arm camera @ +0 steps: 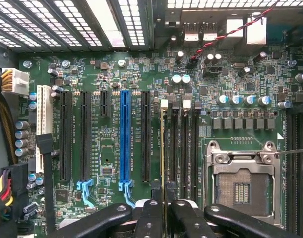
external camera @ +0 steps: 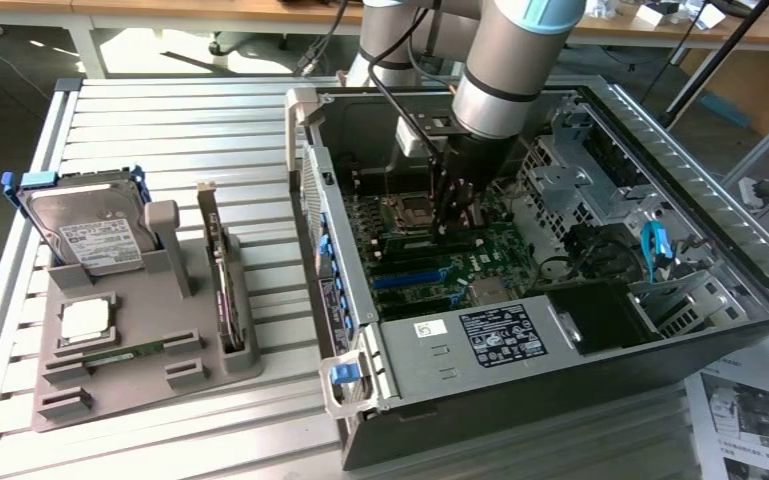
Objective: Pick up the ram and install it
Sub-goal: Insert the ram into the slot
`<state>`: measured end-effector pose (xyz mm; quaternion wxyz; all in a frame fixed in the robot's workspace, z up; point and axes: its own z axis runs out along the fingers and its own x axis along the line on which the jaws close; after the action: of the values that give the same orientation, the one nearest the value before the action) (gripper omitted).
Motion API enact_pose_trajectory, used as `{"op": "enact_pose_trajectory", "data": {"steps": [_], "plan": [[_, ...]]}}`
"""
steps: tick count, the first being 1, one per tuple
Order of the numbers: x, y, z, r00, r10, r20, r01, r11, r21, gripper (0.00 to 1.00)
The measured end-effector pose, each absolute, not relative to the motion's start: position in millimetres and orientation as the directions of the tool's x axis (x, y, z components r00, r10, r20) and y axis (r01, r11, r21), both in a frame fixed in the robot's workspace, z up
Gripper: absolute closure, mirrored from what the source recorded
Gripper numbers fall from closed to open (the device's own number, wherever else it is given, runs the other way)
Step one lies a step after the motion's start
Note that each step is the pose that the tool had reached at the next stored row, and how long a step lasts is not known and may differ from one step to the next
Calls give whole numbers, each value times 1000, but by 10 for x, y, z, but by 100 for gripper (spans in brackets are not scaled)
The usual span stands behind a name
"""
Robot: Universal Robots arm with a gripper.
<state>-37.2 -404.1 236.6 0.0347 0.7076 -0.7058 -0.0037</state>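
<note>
In the wrist view the ram (arm camera: 163, 148) shows edge-on as a thin green-gold strip. It stands upright over the first of the dark memory slots (arm camera: 183, 148) on the motherboard (arm camera: 107, 148). My gripper (arm camera: 163, 212) is shut around its middle, with one black finger (arm camera: 149, 215) on each side. I cannot tell whether the stick is seated in the slot. In the exterior view my gripper (external camera: 448, 222) reaches down inside the open computer case (external camera: 491, 400), above the motherboard. A second, matching ram stick (external camera: 124, 353) lies on the grey holder (external camera: 131, 375) outside the case.
The open CPU socket (arm camera: 240, 183) lies beside the memory slots. A blue expansion slot (arm camera: 124, 134) and black ones sit on the other side. On the holder are a hard drive (external camera: 91, 235), an expansion card on edge (external camera: 224, 290) and a square processor chip (external camera: 85, 318). Drive cages (external camera: 584, 190) crowd the case.
</note>
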Motion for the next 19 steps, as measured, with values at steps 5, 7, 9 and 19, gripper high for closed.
{"op": "enact_pose_trajectory", "data": {"steps": [5,7,9,19], "plan": [[-372,-4041,2366,4,-999,49,-999,-1,54,87],[-373,-4041,2364,4,-999,46,-999,-1,54,87],[-372,-4041,2362,4,-999,43,-999,-1,54,87],[-373,-4041,2356,4,-999,43,-999,-1,54,87]]}}
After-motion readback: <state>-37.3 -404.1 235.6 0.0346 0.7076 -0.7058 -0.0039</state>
